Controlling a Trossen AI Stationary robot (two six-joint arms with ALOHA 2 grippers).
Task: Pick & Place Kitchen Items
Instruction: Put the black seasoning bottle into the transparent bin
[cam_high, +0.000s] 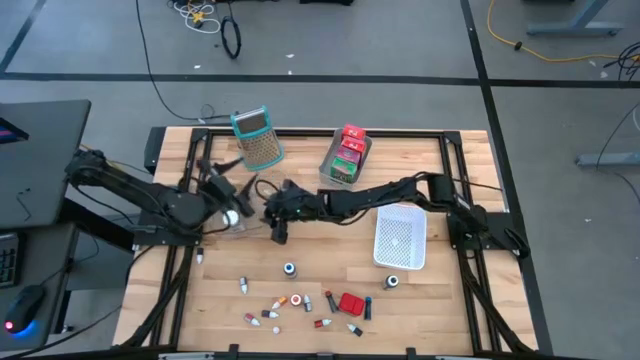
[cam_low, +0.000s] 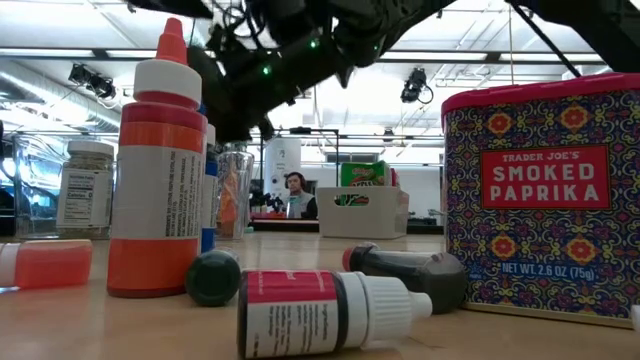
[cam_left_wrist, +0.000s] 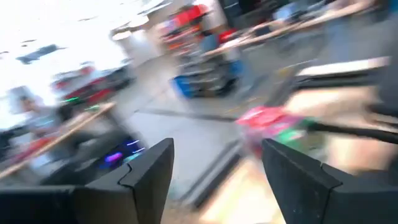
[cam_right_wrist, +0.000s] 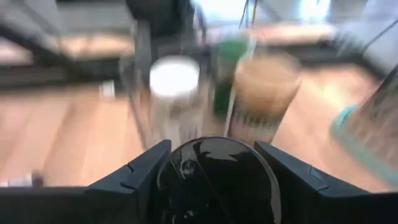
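The right gripper (cam_high: 277, 222) is reaching across the table (cam_high: 430, 290) toward the left arm, fingers clamped around a round black lid (cam_right_wrist: 214, 180). Just ahead of it, a clear jar (cam_right_wrist: 174, 93) and a brown jar (cam_right_wrist: 264, 93) are standing side by side. The left gripper (cam_high: 222, 190) is hanging close by with its fingers (cam_left_wrist: 152, 171) spread, nothing between them. Most of the little bottles (cam_high: 290, 303) and the red tin (cam_high: 351, 303) are lying near the table's front edge.

Table (cam_high: 440, 310), high view: grater (cam_high: 259, 139) at rear left; packet tray (cam_high: 345, 157) to its right; basket (cam_high: 400, 239) right of centre; small bottles (cam_high: 300, 305) scattered along the front.
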